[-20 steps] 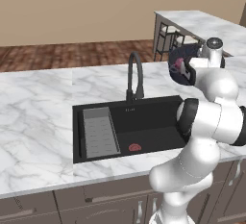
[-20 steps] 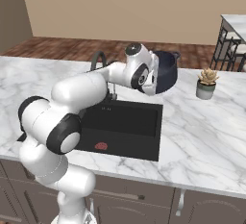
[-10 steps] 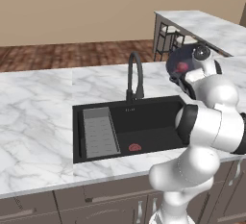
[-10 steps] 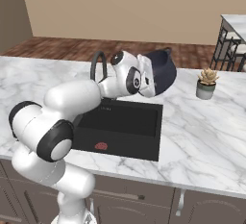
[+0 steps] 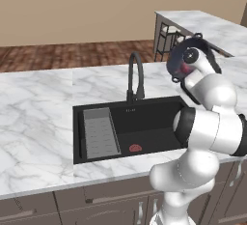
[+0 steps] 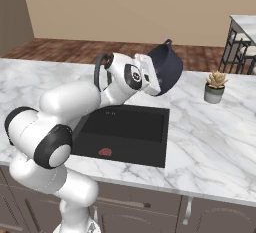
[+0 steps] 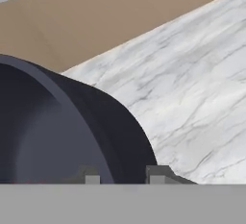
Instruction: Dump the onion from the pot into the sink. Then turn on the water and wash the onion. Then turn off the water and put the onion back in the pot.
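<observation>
Dark navy-grey round pot (image 6: 167,67), rim pinched in my gripper (image 7: 122,174), is tipping above the counter beside the black recessed sink (image 5: 144,122), reddish-purple onion (image 5: 183,68) inside, undumped; washing is waiting.

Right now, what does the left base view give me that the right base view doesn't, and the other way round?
Left base view: the pot's open mouth faces the camera, with a reddish patch inside that is probably the onion. It also shows the sink's grey ribbed tray.

Right base view: the pot's closed underside and the small potted plant on the counter.

Both: the pot lifted and tipped above the counter beside the sink, the black faucet with no water running, and the red drain.
</observation>
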